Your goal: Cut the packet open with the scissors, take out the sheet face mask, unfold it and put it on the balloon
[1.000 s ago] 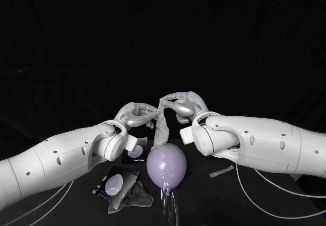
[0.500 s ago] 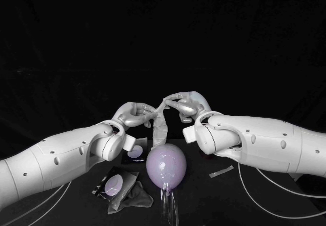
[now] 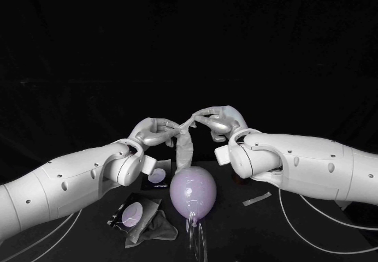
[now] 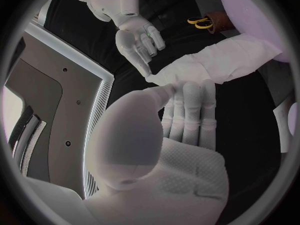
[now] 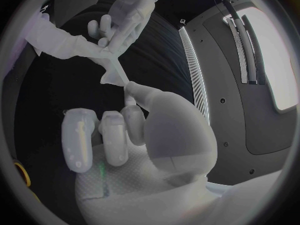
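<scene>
The pale sheet mask [image 3: 185,146] hangs, partly folded, above the lilac balloon [image 3: 193,191], which lies on the black table. My left hand [image 3: 158,131] grips the mask's upper part from one side. My right hand [image 3: 217,121] pinches a thin edge of it from the other, so a short strip is stretched between them. In the left wrist view my left hand [image 4: 187,115] holds the mask [image 4: 212,65] with the right hand [image 4: 137,40] across from it. The right wrist view shows my right hand [image 5: 119,130] pulling a corner of the mask [image 5: 69,45] away from the left hand [image 5: 128,20].
The cut packet [image 3: 134,213] lies by the balloon under my left arm, with a crumpled dark piece [image 3: 156,226] beside it and another packet piece [image 3: 158,176] behind. A small cut strip [image 3: 256,198] lies under my right arm. Yellow-handled scissors [image 4: 200,21] rest on the table.
Both hands have shifted a little and the right hand has drawn slightly away, stretching the mask's top edge between them. The balloon and packet have not moved.
</scene>
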